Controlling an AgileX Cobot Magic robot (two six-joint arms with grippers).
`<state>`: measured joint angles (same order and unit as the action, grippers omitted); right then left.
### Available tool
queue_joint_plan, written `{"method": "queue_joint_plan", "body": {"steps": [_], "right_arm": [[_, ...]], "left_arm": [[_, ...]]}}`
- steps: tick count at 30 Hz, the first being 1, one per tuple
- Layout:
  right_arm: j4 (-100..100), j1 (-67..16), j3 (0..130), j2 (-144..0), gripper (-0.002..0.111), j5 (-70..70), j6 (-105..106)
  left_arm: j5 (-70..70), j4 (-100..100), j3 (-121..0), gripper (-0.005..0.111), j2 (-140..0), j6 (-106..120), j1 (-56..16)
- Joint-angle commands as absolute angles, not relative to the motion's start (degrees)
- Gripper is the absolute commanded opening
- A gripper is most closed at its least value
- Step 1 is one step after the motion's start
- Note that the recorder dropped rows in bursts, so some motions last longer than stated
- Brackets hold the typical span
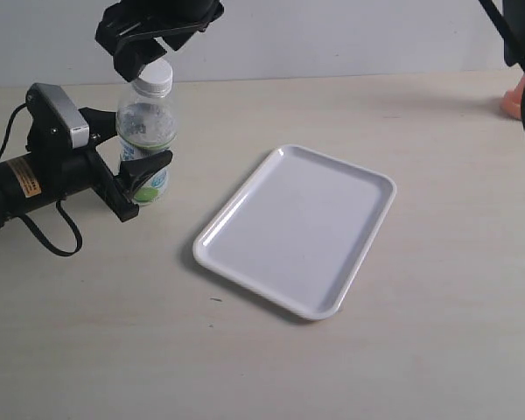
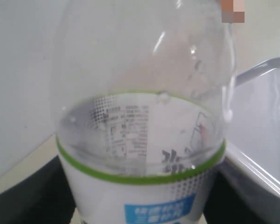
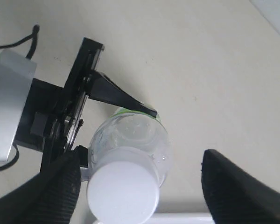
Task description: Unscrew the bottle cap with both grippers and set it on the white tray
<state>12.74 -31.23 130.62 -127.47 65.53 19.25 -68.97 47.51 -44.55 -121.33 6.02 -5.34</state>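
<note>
Left gripper (image 1: 143,138) is pinching the upright bottle (image 1: 146,131) at 10 o'clock of the white tray (image 1: 245,210). Right gripper (image 1: 153,54) is hovering directly above the bottle cap (image 3: 122,189), fingers spread and straddling it.

Pale table (image 1: 437,341), white tray (image 1: 297,229) flat, bottle (image 1: 145,131) upright nearby

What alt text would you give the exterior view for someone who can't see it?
A black left gripper clamps the body of a small clear plastic bottle upright on a pale table, while the black right gripper hangs open around its round white screw cap. A glossy white rectangular tray lies to the bottle's right in this view.
</note>
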Motion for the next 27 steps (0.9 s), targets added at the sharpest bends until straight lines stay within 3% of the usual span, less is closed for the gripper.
{"method": "queue_joint_plan", "body": {"steps": [1, 27], "right_arm": [[8.61, -31.31, 131.19, -126.75, 0.069, 67.52, 9.78], [13.30, -31.31, 131.19, -126.75, 0.066, 68.85, 9.92]], "left_arm": [[-68.72, 47.01, -44.66, 0.051, -120.92, 5.60, -5.44], [-68.72, 46.36, -44.66, 0.051, -120.92, 5.60, -5.44]]}}
